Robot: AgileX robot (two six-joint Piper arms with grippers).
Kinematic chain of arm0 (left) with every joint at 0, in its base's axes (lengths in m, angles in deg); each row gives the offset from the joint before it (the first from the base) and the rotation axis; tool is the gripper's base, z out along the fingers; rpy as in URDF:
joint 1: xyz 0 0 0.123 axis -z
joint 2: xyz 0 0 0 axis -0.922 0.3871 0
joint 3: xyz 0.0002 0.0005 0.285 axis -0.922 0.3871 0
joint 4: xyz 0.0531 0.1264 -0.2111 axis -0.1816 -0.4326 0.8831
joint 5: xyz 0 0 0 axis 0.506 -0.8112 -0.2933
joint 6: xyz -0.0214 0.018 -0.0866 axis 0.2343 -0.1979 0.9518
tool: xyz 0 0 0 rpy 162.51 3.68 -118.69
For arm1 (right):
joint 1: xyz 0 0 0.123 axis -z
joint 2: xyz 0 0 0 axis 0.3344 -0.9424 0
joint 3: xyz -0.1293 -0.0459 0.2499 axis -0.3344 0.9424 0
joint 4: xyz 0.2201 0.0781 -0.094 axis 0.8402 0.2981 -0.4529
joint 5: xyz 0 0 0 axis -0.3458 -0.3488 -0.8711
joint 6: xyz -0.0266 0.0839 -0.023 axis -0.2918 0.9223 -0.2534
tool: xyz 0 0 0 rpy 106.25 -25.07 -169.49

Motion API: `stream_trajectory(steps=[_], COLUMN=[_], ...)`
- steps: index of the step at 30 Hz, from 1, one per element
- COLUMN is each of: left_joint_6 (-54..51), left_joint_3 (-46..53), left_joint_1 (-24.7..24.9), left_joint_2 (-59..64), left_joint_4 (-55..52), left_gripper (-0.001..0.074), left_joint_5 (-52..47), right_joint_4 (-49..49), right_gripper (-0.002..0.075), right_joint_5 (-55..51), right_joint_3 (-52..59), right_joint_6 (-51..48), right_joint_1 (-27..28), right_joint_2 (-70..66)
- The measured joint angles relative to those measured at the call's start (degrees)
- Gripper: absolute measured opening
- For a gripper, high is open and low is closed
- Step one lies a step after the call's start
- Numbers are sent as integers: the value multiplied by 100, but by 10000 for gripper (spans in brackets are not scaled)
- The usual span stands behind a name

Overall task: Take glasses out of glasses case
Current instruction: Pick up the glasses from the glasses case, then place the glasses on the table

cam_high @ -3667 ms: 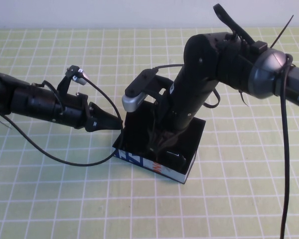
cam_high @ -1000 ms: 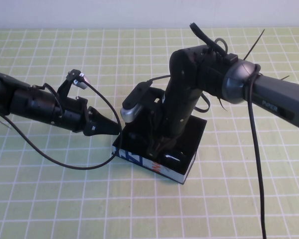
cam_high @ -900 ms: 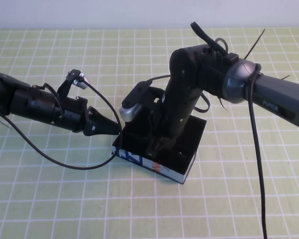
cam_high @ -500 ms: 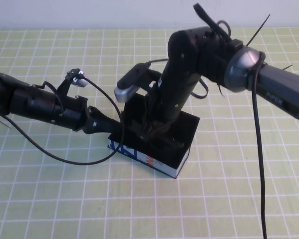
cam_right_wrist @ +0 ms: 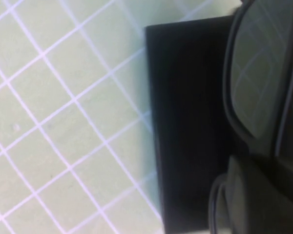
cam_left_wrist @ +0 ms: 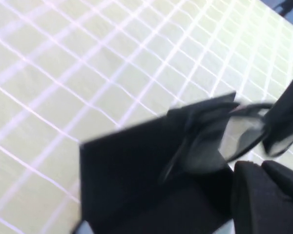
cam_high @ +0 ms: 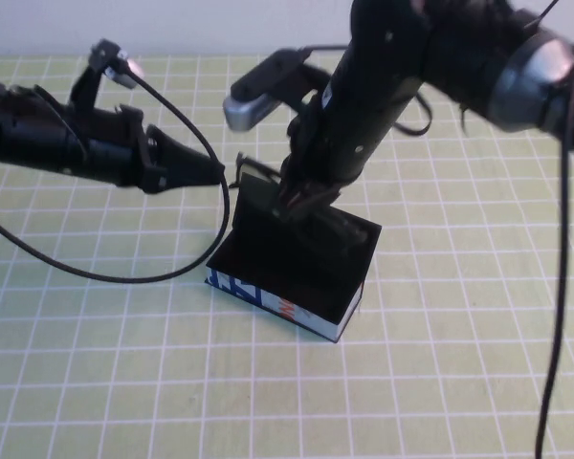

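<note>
The glasses case [cam_high: 289,287] lies open at mid-table, black inside, its near side white with blue and orange-red print. My right gripper [cam_high: 298,199] hangs over the case's back part, shut on the black glasses [cam_high: 252,168], which are held above the case. In the right wrist view one squarish lens [cam_right_wrist: 263,73] shows just beyond my right gripper [cam_right_wrist: 246,173]. My left gripper [cam_high: 215,173] is shut and empty, raised left of the case, its tip close to the glasses. In the left wrist view the glasses [cam_left_wrist: 239,134] hang over the black case [cam_left_wrist: 136,170], beyond my left gripper [cam_left_wrist: 263,168].
A green cloth with a white grid [cam_high: 440,363] covers the table. The left arm's black cable [cam_high: 124,275] loops down onto the cloth left of the case. A white wall runs along the far edge.
My right gripper has risen out of the case with the glasses. My left gripper has lifted up from the case's left edge. The case has slid slightly left.
</note>
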Motion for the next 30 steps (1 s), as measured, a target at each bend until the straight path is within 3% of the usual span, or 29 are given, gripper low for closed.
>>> stream_trajectory(steps=[9,15,23,30], left_joint_6=[208,217,3,-192], left_joint_3=[26,576,1507,2054], left_joint_1=[0,0,0,0], left_joint_2=[-964,-1513,-2052,-2370], left_joint_4=[-178,-130,342,711], left_gripper=[-4,-4,-4,-4], left_joint_5=[859,1791,2498,2425], right_joint_4=[-1250,-1330,-504,-90], right_gripper=[13,13,13,13], right_joint_5=[-116,327,1763,2771], right_joint_3=[561,2371,4729,5252], right_joint_6=[1516,2446,3141,3154], right_joint_1=[234,775,1208,1279], right_joint_2=[1510,2808,3317,2648])
